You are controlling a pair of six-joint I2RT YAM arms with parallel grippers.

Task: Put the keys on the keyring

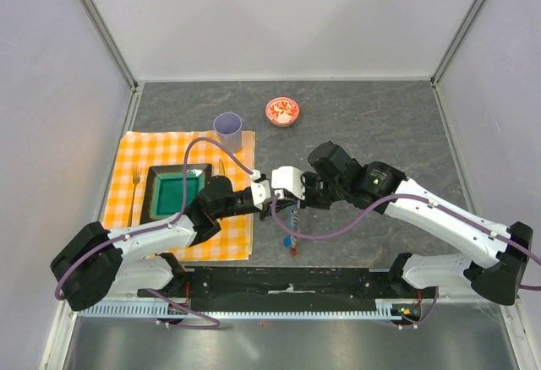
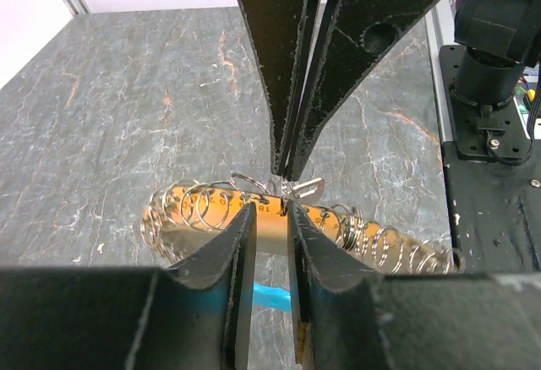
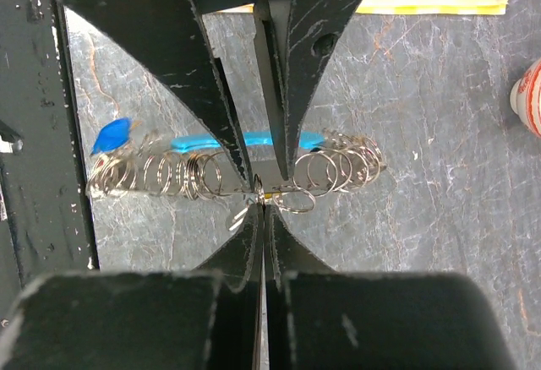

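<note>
Keyring: The keyring is found at the middle of the table, between the two grippers. Its light-blue crescent is seen just behind a row of small rings.
Keys: The keys trail from the meeting point toward the near edge. A blue tag is seen at one end of the row.
Left gripper: The left gripper is set astride a yellow piece with its jaws part way apart. Whether that piece is clamped cannot be told.
Right gripper: The right gripper is clenched tight, its tips pressed to the ring row beside a small silvery key. What is pinched, if anything, cannot be told.
Risk, slip: The bunch could be dropped if either hold is eased before the other is sure, since thin wire is poorly held by flat pads.
Risk, tangle: The wrong ring could be caught, because the rings are crowded together and overlap.
Risk, clash: The opposing fingertips are nearly touching, so the wire could be knocked free by a slightly misjudged move.
Writing: No brand or label can be read. Faint marks on the yellow piece are too small to be made out.
</note>
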